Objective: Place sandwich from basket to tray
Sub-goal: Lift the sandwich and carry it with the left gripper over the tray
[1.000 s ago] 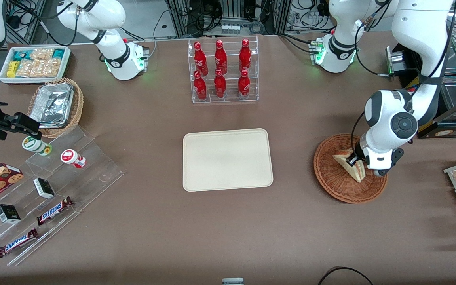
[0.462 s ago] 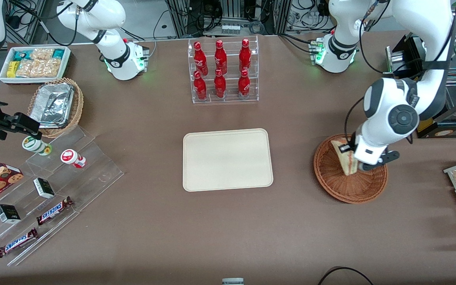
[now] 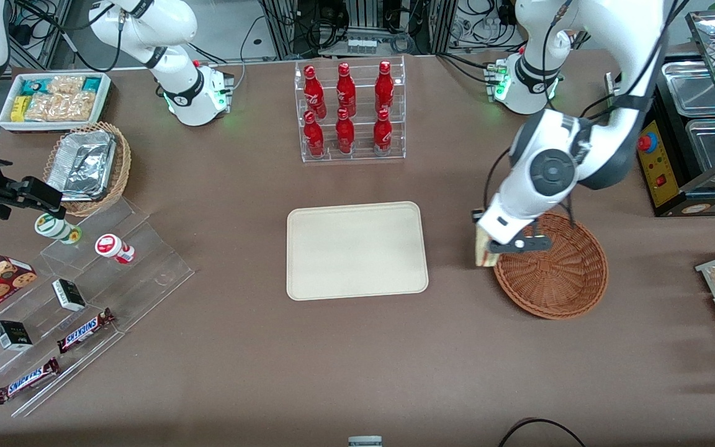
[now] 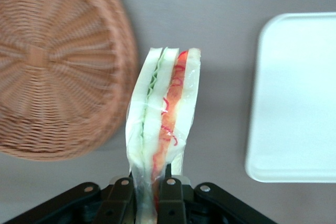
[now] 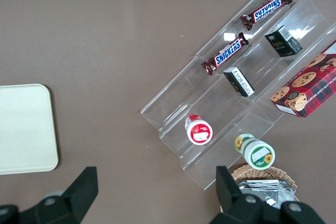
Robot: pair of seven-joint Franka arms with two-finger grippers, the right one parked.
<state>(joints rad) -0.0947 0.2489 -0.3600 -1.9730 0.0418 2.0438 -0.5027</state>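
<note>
Sandwich [image 3: 483,251] is hanging above the tabletop [image 3: 357,360], pinched at one end by the fingers [image 4: 170,195] of the gripper [image 4: 147,203]; in the wrist view its layered edge [image 4: 163,124] is showing pale bread with red and green filling under clear wrap.

Going across the front view, the clear stepped rack [image 3: 78,298] of candy bars and small boxes is sitting toward the parked arm's end, well apart from everything in the middle. The tray [image 3: 356,250] is lying flat and bare at the centre, with the rack of red bottles [image 3: 350,112] farther from the camera than it. A strip of open brown tabletop is separating the tray's rounded edge from the sandwich, which is hovering just outside the basket's [image 3: 550,266] rim, between basket and tray. The basket is holding nothing visible.

Nearer the camera than the tray and basket, a wide band of bare tabletop is stretching along the front edge.
</note>
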